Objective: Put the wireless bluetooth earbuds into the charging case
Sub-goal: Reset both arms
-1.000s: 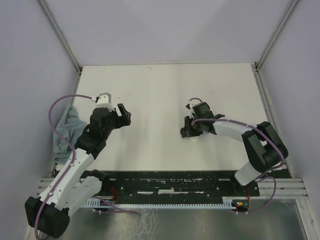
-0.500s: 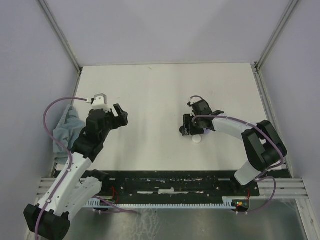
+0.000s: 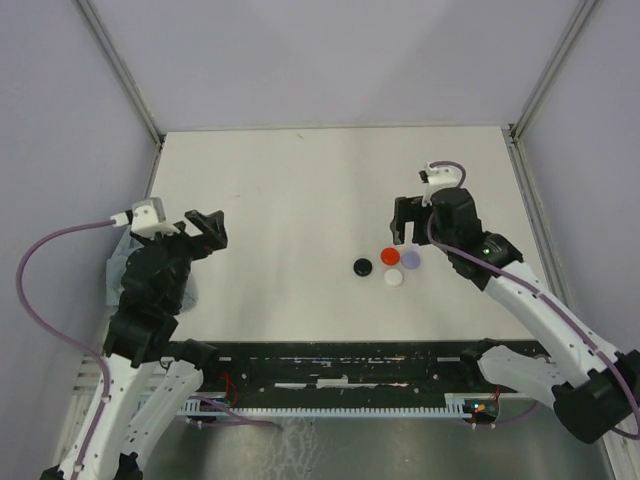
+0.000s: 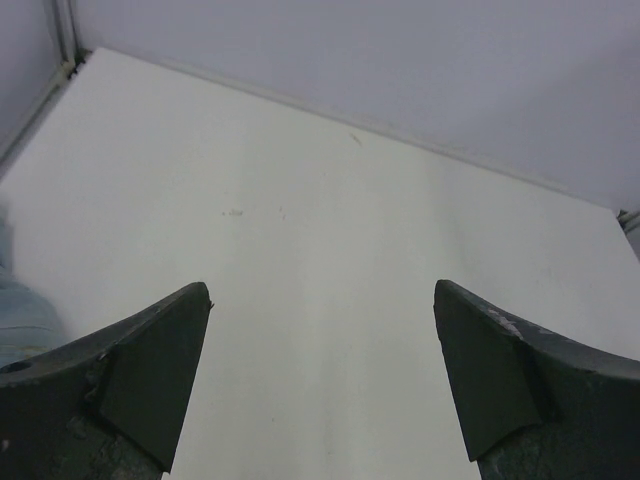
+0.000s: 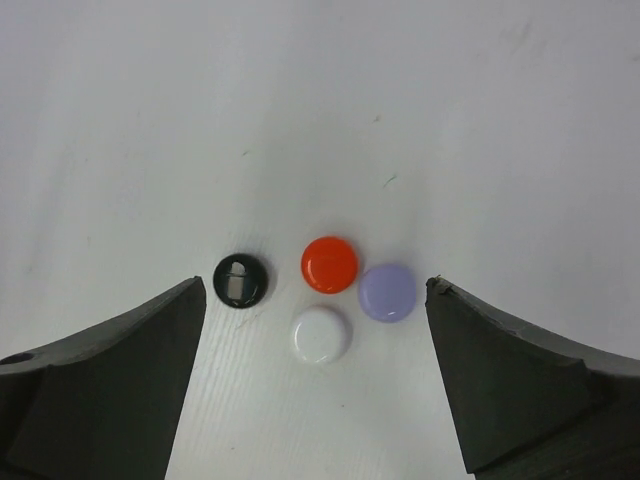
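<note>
Standing wide apart with nothing between them, the right gripper's (image 5: 315,288) fingers (image 5: 120,380) fill the lower corners of the right wrist view. The gap between them frames four round charging cases on the white table (image 5: 480,100): a black case (image 5: 241,279) at centre left, a red case (image 5: 329,264) just right of it, a lavender case (image 5: 387,292) touching or all but touching the red one, and a white case (image 5: 320,334) just below. The left gripper (image 4: 320,300) is likewise spread to full width and empty, its fingers (image 4: 140,370) over plain table, with a sliver of blue cloth (image 4: 15,315) at the left edge. From above, the cluster lies right of centre, just below the right gripper and well apart from the left gripper, which hangs near the cloth at the left side. No loose earbuds show in any view (the black case has a pale oblong mark in its middle, too small to read as a bud or a window), so I cannot say where the earbuds are; my guess is inside the closed cases. Judged so, the inserting looks done or nearly so, with no bud lying out to pick up.
</note>
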Controlling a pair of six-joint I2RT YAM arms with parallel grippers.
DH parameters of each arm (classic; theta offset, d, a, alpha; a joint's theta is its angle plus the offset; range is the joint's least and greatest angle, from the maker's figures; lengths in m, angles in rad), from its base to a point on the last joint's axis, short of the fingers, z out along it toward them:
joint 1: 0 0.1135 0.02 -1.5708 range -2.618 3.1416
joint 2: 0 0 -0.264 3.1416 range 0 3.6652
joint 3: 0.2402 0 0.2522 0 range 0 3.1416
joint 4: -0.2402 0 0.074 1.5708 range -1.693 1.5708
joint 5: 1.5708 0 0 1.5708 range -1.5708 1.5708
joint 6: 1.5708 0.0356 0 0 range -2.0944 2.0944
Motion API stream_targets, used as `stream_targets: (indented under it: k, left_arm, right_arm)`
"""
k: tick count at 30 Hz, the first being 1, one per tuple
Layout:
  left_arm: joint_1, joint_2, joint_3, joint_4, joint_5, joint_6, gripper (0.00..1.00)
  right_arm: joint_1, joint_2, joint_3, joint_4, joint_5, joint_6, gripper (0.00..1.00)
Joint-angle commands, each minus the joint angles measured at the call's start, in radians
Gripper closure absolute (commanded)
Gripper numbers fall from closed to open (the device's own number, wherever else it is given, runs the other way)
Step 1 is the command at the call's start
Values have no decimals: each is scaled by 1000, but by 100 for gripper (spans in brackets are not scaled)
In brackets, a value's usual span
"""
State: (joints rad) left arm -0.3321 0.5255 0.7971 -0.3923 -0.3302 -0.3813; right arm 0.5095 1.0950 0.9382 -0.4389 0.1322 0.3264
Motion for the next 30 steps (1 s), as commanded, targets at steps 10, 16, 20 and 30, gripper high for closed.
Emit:
stream_targets:
  k: [10, 16, 20, 30]
  left_arm:
    - [5, -232, 67, 0, -164, 128, 1]
    - [5, -243, 87, -7, -165, 139, 1]
    - [5, -243, 90, -11, -162, 134, 1]
    - [5, -240, 93, -8, -159, 127, 1]
  right_arm:
    - [-3, -398, -12, -30, 493, -158, 1]
    - [-3, -507, -58, 19, 466, -198, 1]
    - [-3, -517, -65, 37, 442, -202, 1]
    - [-2, -504, -65, 66, 421, -203, 1]
